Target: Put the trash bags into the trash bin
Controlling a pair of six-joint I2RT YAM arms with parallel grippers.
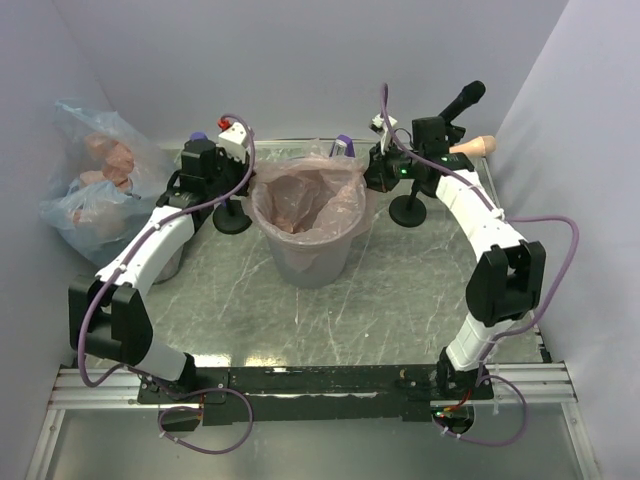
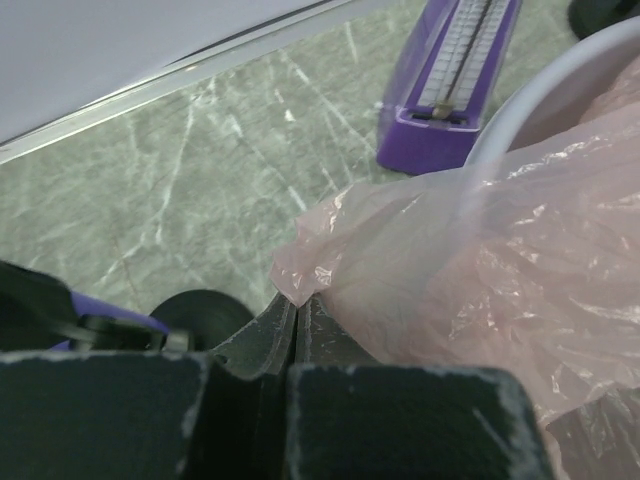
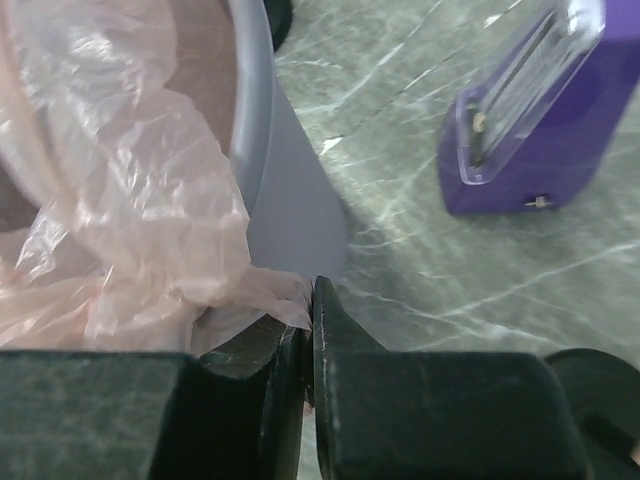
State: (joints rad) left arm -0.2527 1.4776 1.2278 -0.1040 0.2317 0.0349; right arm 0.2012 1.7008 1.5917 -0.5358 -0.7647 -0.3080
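Note:
The grey round trash bin (image 1: 312, 255) stands mid-table. A thin pink trash bag (image 1: 305, 200) lies inside it, its edges draped over the rim. My left gripper (image 1: 254, 190) is at the bin's left rim, shut on an edge of the pink bag. In the left wrist view the closed gripper (image 2: 293, 305) pinches a corner of the bag (image 2: 470, 250) beside the bin rim (image 2: 520, 110). My right gripper (image 1: 368, 180) is at the right rim; in its wrist view it (image 3: 311, 300) is shut on the bag's edge (image 3: 120, 200) just outside the bin wall (image 3: 295, 190).
A purple box (image 1: 343, 146) stands behind the bin; it also shows in the left wrist view (image 2: 450, 80) and the right wrist view (image 3: 530, 110). Two black round stands (image 1: 232, 220) (image 1: 410, 210) flank the bin. A clear plastic bag (image 1: 95, 180) with pink contents sits at the far left.

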